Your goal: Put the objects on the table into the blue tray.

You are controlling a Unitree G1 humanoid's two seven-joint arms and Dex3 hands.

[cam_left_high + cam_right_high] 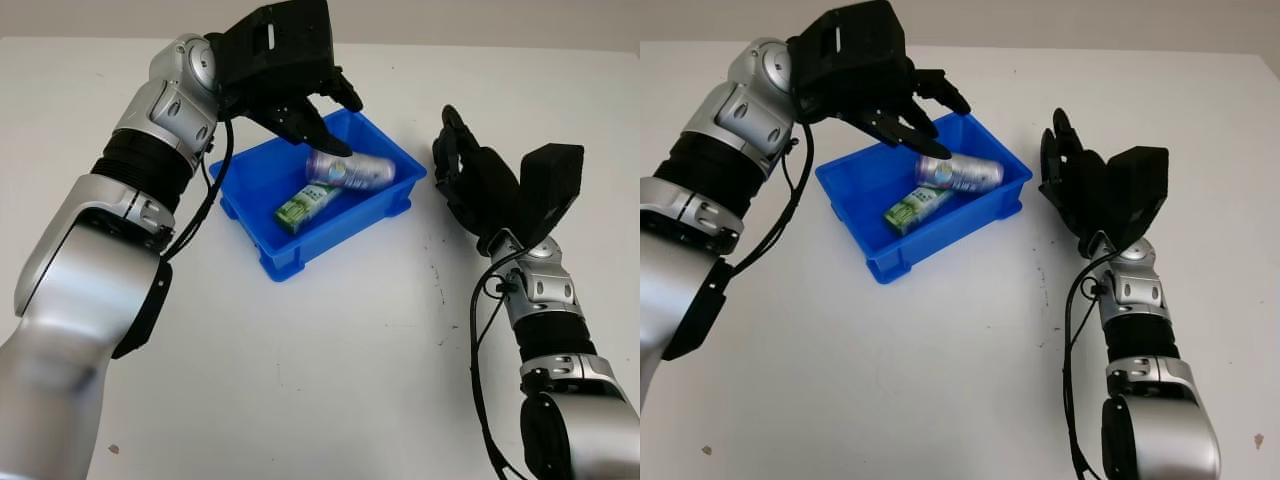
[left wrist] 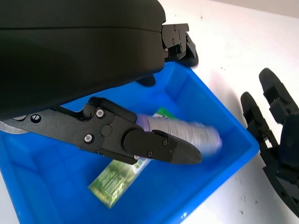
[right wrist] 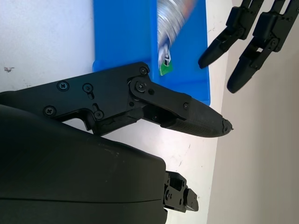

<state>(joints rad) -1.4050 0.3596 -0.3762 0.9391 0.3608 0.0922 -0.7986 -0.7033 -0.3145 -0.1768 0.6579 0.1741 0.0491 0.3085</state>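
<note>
The left hand hovered over the blue tray, fingers uncurled and holding nothing. Below it a silvery can was tumbling into the tray, apparently touching a green carton. The right hand was open just beside the tray's right wall, above the white table.

Blue moulded-plastic tray — smooth, slight sheen on rim. Inside: silver-purple metal can, glossy, at 1 o'clock; green printed-card carton, satin, at 7 o'clock. White table — matt, faintly scuffed. Left hand and right hand: matt black plastic; arm shells brushed silver.
</note>
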